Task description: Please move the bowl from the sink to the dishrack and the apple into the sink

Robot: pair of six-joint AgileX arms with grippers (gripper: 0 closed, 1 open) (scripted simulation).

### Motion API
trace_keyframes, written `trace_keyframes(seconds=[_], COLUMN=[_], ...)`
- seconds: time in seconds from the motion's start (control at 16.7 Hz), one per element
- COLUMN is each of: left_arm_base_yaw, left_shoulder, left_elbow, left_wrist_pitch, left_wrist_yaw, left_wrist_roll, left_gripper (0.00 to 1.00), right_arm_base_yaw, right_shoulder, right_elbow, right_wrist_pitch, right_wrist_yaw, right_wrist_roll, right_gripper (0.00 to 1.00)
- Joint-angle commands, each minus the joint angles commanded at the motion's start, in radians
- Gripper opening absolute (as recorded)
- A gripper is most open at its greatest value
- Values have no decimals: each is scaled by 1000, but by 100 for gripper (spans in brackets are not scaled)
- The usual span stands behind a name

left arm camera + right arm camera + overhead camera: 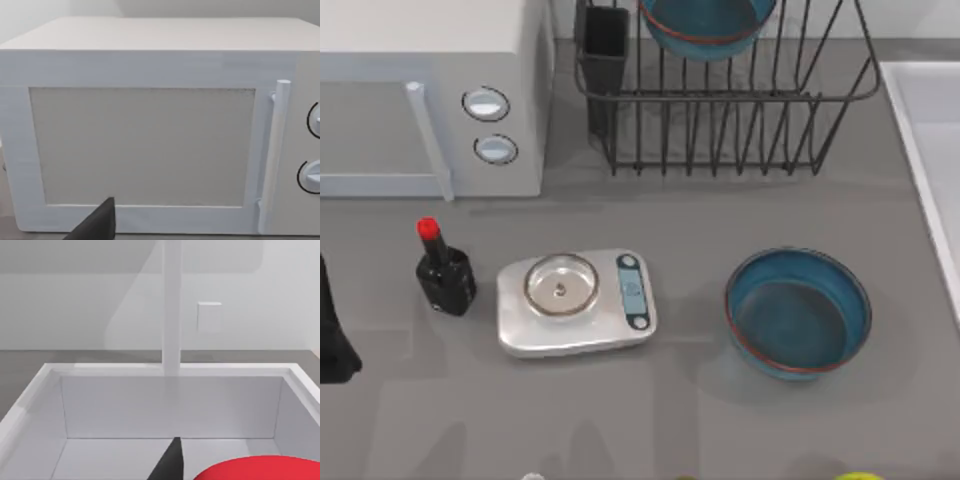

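Note:
A teal bowl with a red-brown rim rests in the black wire dishrack at the back. A look-alike bowl stands upright on the table in front of the rack. The pale sink runs along the table's right edge. In the right wrist view my right gripper hovers over the sink basin, shut on the red apple, which lies against one black finger. My left arm is parked at the table's left edge.
A white microwave fills the back left and faces the left wrist camera. A red-capped black bottle and a silver scale stand front left. The rack's utensil cup is dark. A faucet rises behind the basin.

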Motion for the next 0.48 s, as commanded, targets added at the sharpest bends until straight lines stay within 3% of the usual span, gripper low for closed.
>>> trace_keyframes(seconds=[0.48], left_arm_base_yaw=[0], left_shoulder=[0], left_elbow=[0], left_wrist_pitch=[0], left_wrist_yaw=[0], left_wrist_roll=[0], left_gripper=[100], right_arm_base_yaw=[0], right_shoulder=[0], right_elbow=[0], right_wrist_pitch=[0], right_wrist_yaw=[0], right_wrist_roll=[0], right_gripper=[75])
